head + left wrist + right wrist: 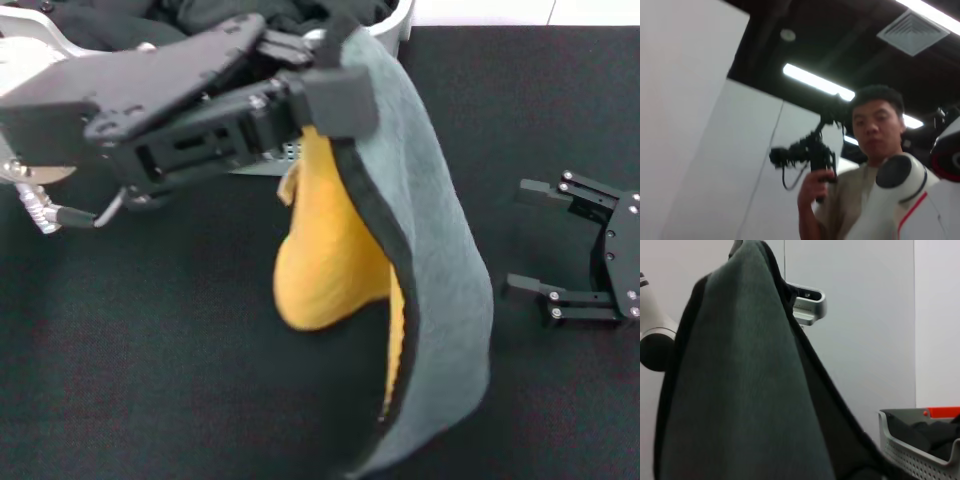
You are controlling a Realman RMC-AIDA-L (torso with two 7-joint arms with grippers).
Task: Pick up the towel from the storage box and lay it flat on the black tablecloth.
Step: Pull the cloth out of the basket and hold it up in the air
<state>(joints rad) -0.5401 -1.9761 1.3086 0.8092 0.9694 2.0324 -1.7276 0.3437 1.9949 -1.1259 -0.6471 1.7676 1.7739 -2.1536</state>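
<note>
we see the black tablecloth (120,340) spread wide across the worktop, filling most of the head view. at its far edge sits the storage box (395,22), a light grey perforated basket with dark garments (250,15) piled inside; the right wrist view shows one corner of it too (920,455). the towel (440,260) hangs in the air in front of the box, above the cloth, drooping in a long fold. its grey-teal face is turned outward to the right, its orange-yellow face (330,260) bulges out on the left, and a black stitched border runs down between them. the left gripper (325,95) reaches in from the left and is clamped on the towel's top edge, close by the box's front wall. the right gripper (535,240) is held above the tablecloth at the right, close beside the towel, its fingers spread and holding nothing. in the left wrist view a person (872,150) holds up a camera rig (807,155).
</note>
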